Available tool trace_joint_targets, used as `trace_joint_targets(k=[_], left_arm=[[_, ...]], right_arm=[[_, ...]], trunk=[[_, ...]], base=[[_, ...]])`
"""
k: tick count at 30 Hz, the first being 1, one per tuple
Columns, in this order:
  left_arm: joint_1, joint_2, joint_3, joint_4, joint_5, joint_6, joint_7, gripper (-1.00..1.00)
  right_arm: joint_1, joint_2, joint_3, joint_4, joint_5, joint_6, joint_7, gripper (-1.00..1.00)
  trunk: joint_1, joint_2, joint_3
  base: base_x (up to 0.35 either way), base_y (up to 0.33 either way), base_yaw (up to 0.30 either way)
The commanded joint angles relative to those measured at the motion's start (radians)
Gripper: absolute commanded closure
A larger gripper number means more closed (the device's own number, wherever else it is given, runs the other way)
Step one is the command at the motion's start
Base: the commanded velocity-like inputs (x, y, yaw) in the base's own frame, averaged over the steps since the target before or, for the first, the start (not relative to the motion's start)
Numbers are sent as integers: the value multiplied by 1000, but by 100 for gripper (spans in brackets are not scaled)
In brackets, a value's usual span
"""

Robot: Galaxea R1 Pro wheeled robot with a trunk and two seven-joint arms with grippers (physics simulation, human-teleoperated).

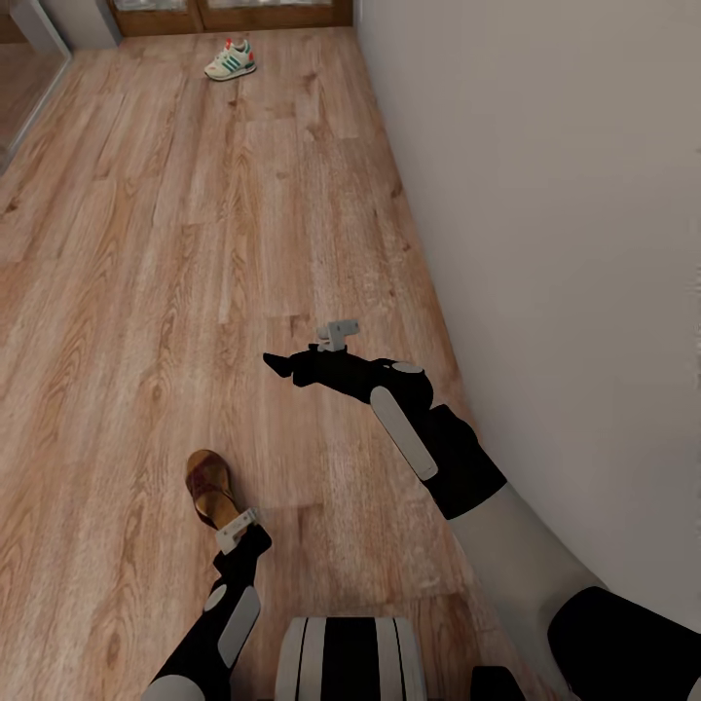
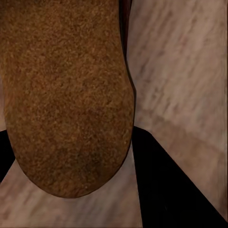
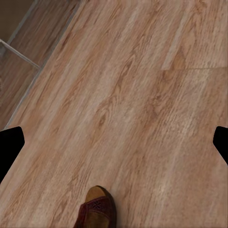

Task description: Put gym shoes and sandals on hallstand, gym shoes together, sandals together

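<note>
One brown sandal [image 1: 208, 484] lies low over the wood-plank corridor floor [image 1: 146, 292], toe pointing away from me. My left gripper [image 1: 230, 518] is at its heel end. In the left wrist view the suede footbed [image 2: 66, 95] sits between the two black fingers [image 2: 166, 190], so the gripper is shut on it. My right gripper [image 1: 278, 365] hovers above the floor beyond the sandal, fingers [image 3: 9, 147] spread wide and empty; the sandal's [image 3: 97, 210] toe shows below it. A white gym shoe [image 1: 231, 60] with green stripes rests far ahead near the door.
A plain pale wall [image 1: 565, 243] runs along the right side, close to my right arm. A wooden door base [image 1: 229, 15] closes the far end. A threshold strip [image 3: 19, 54] edges the floor on the left. My base [image 1: 350, 657] shows at the bottom.
</note>
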Motion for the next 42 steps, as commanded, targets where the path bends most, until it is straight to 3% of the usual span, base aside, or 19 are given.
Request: trace_joint_targets(k=[1, 17, 22, 28, 29, 31, 32, 33, 38, 42], left_arm=[[0, -1, 1, -1, 6, -1, 0, 100], [4, 2, 1, -10, 5, -3, -7, 100], [13, 30, 0, -71, 5, 10, -7, 100], [15, 85, -1, -88, 4, 17, -10, 100], [23, 126, -2, -78, 3, 16, -13, 100], [33, 137, -2, -77, 3, 16, -22, 100], [42, 149, -1, -76, 4, 16, -46, 100], [47, 188, 1, -79, 5, 19, -84, 100], [48, 224, 1, -84, 6, 20, -88, 100], [48, 232, 1, -83, 5, 20, -89, 100]], right_arm=[[0, 0, -1, -1, -1, 4, 2, -100], [0, 0, -1, 4, -1, 4, 4, -100], [0, 0, -1, 2, -1, 4, 4, -100], [2, 0, -1, 7, 2, 4, 4, -100], [13, -24, -1, 15, 3, 4, 4, -100], [28, -27, -1, 23, 4, 3, 4, -100], [58, -30, -1, 30, 7, -1, 4, -100], [136, -33, 0, 47, 50, -100, 1, -100], [193, -32, 2, 99, 129, -234, -1, -100], [216, -31, 3, 122, 147, -266, -2, -100]], trunk=[[-1, 0, 3], [-8, 4, 65], [-10, 5, 85], [-13, 6, 108], [-13, 7, 112], [-14, 7, 119], [-14, 7, 123], [-15, 8, 127], [-17, 9, 151], [-19, 10, 173]], base=[[0, 0, 0], [0, 0, 0], [0, 0, 0], [0, 0, 0], [0, 0, 0], [0, 0, 0], [0, 0, 0], [0, 0, 0], [0, 0, 0], [0, 0, 0]])
